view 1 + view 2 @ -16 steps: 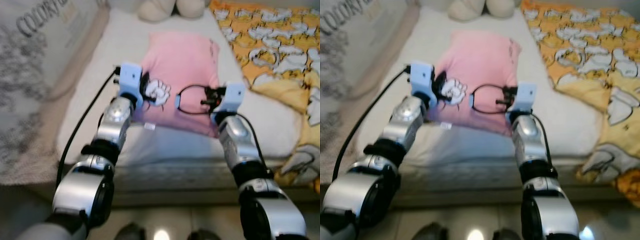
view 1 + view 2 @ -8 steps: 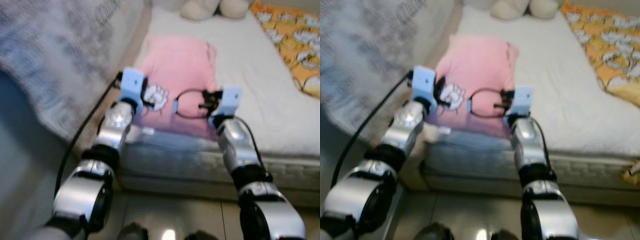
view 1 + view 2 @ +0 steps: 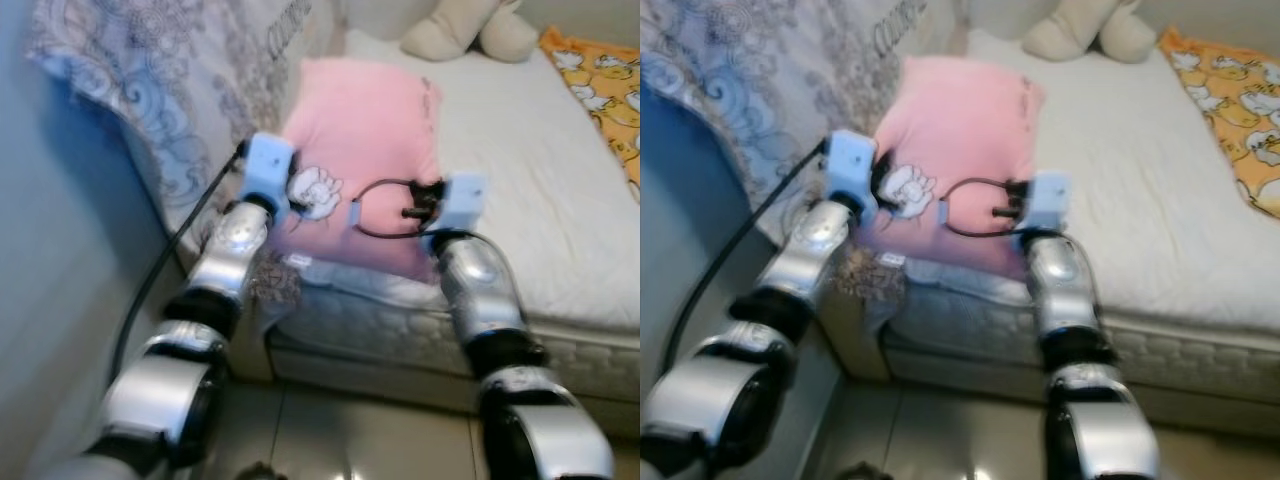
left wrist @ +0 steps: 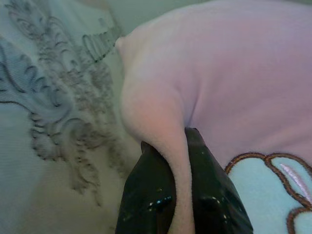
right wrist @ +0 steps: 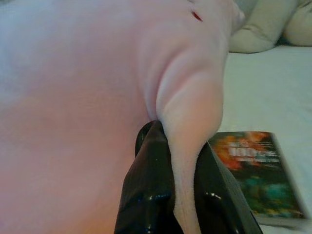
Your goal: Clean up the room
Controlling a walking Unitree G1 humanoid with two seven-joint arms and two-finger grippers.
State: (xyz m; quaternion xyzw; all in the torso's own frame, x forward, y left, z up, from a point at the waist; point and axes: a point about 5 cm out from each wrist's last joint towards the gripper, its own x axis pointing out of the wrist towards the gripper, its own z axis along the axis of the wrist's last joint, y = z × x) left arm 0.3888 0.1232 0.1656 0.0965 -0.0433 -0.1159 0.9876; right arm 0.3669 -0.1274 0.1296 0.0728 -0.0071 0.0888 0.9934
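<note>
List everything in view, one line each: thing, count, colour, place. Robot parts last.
Pillow: one, pink with a white cartoon patch, held up over the bed's near left corner.
Bed: one, white mattress, ahead.
Soft toy: one, cream, at the bed's far end.
Blanket: one, orange with white print, right side of the bed.
Bedspread: one, grey patterned, hanging on the left.
Book: one, dark cover, on the bed under the pillow.
Left pincer: black, shut on the pillow's edge.
Right pincer: black, shut on the pillow's other edge.
</note>
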